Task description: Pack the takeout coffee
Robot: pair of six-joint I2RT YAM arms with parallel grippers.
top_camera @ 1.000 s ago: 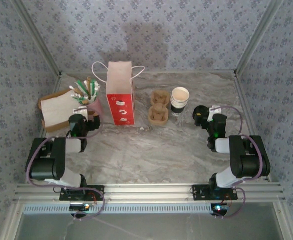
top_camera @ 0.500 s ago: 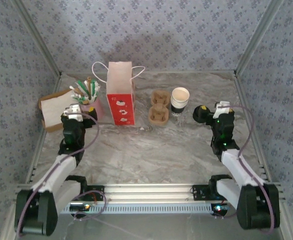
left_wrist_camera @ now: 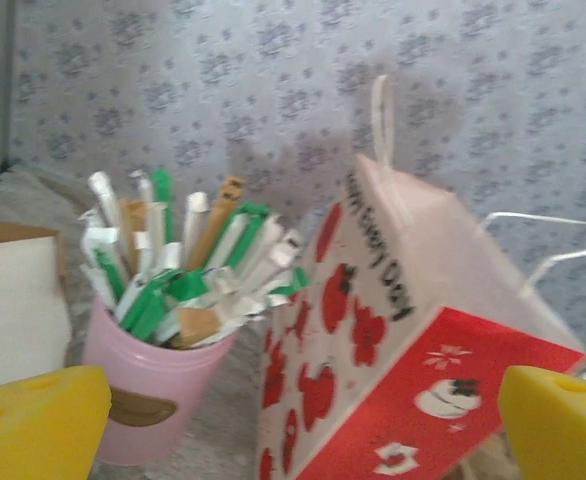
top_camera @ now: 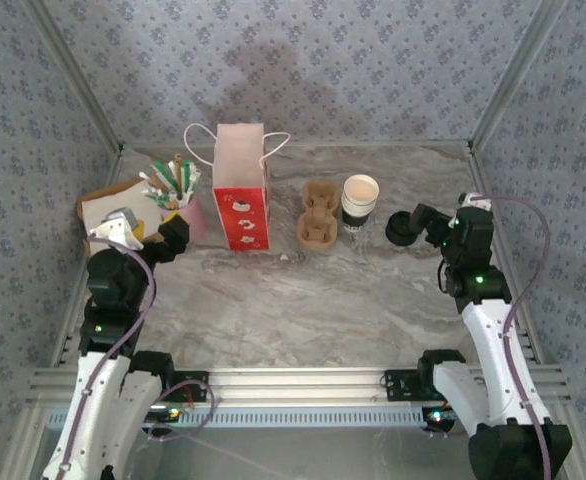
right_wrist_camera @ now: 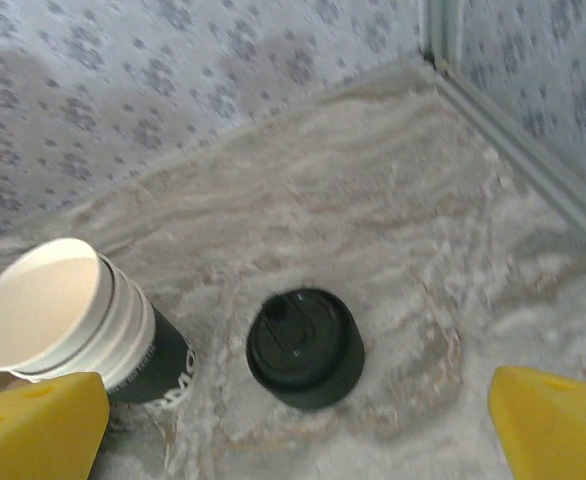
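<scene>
As far as I am judging, the packing is not yet beginning. The black cup [top_camera: 356, 212] is standing on the table [top_camera: 293, 300] between the cardboard carrier [top_camera: 318, 212] and the black lid [top_camera: 401, 228]. The lid is lying flat just beside the cup, not sitting on it. The red bag [top_camera: 241, 200] is standing upright to the left of the carrier, and its inside is not showing clearly from above. So everything is remaining to do: closing the cup with the lid and putting it in the bag.

The right gripper [top_camera: 438, 222] is hovering near the lid with its jaws spread wide, gripping nothing. Its yellow pads [right_wrist_camera: 38, 425] are framing the lid and the cup. The left gripper [top_camera: 145, 233] is also standing wide apart and holding nothing, facing the pink cup [left_wrist_camera: 158, 400] and the bag.

The black cup is showing a white inside and layered white rims, as if more cups are nesting in it, and no drink is showing. The pink cup is holding a bunch of green, white and brown packets [left_wrist_camera: 188, 255]. The carrier's hollows are holding no cup. A brown box [top_camera: 93, 205] at the far left is holding white napkins [top_camera: 108, 222].
</scene>
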